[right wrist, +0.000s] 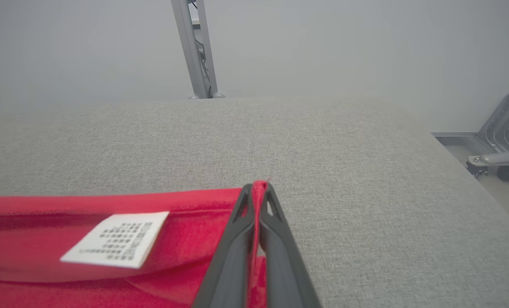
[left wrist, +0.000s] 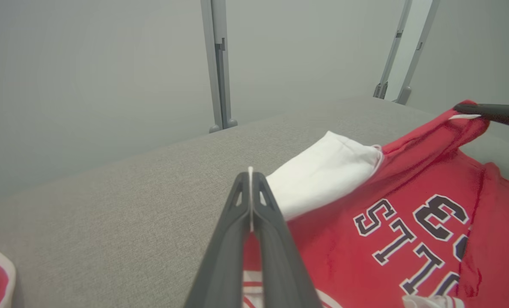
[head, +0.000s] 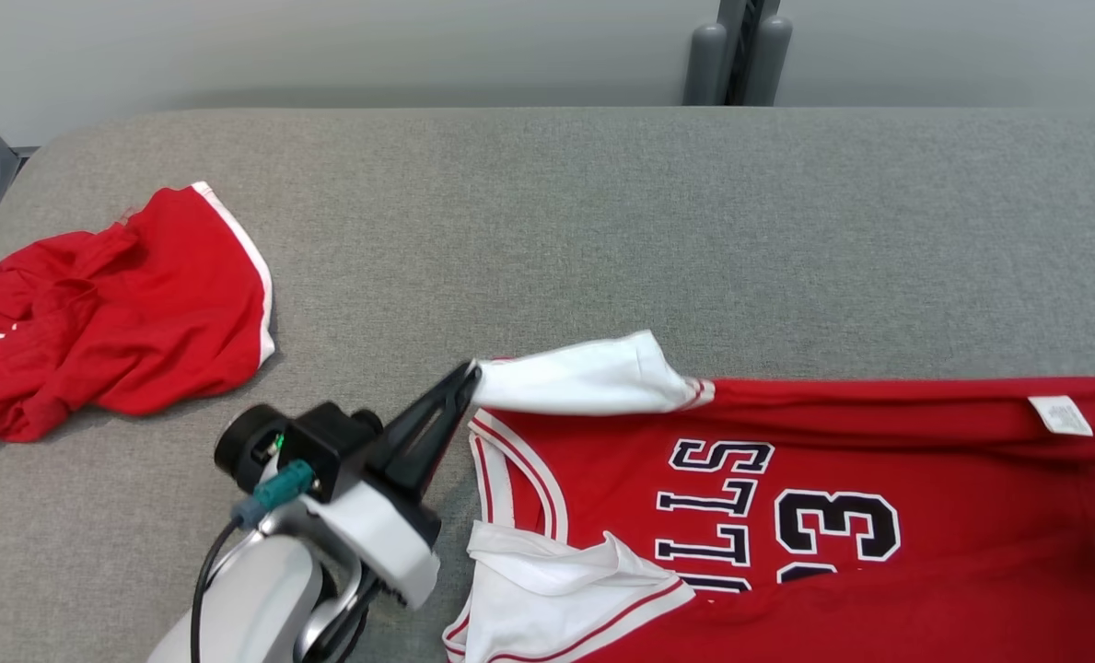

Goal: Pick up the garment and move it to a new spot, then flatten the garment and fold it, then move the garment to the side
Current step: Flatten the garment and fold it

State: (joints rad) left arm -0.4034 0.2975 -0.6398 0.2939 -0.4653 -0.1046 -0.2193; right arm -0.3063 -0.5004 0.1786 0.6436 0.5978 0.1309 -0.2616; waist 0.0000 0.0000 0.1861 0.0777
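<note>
Jersey: the red jersey (head: pixel 786 552) is lying spread on the grey counter (head: pixel 602 212) with its number and letters facing up. Its top edge is stretching straight between the two tools.
Left tool: the left tool (head: pixel 473 372) is clamping fully shut on the tip of the jersey's white flap (head: pixel 593 376), with its fingers pressing together.
Right tool: the right tool (right wrist: pixel 258 185) is clamping tight on the jersey's red corner, at the end opposite the white flap. A thin red fold is showing between its fingers.
Tag: a white tag (head: pixel 1060 414) is lying on the jersey's top edge, just beside the right tool.
Red cloth: a crumpled red cloth (head: pixel 114 304) with white trim is lying on the counter well apart from the jersey, beyond its white-flap end.
Post: a grey post (head: pixel 736 51) is standing behind the counter, past the jersey's top edge.
Head view: this one is giving the whole layout, with the jersey, the red cloth and the left arm together. The right tool is barely peeking in at the jersey's far end.
Left wrist view: this one is adding a sliver of white cloth sticking up between the left tool's fingertips. It is also showing the jersey's far corner peaking up where the other arm's dark finger is gripping it.
Right wrist view: this one is adding rows of small print on the tag. It is also showing a grey wheeled frame (right wrist: pixel 498 158) standing on the floor, off the jersey's corner end.
</note>
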